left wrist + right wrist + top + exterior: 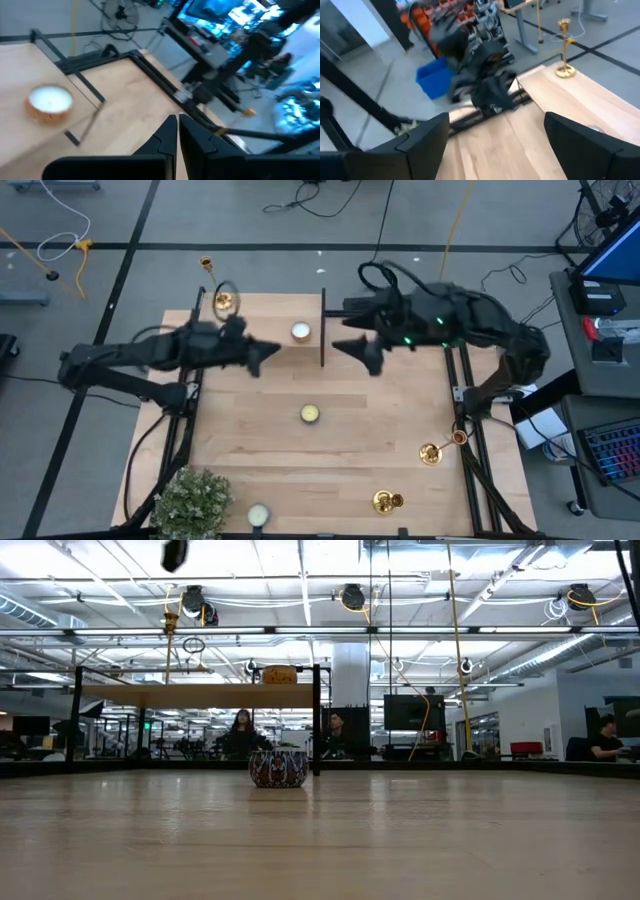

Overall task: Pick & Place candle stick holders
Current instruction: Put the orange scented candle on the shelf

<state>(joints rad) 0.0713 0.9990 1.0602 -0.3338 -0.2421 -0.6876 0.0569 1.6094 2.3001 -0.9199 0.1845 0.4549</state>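
Far edge: thin black frame post stands upright between the left gripper and the right gripper, with a white tealight just beside it.
Middle: open wood except 1 yellow tealight.
Right near corner: 2 candle stick holders crowd the rail.
Left near corner: plant and a tealight.

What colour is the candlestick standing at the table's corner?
Shiny gold; the candlestick shows best in the right wrist view.

left gripper: fingers closed, raised above table | right gripper: fingers spread, raised, facing left gripper
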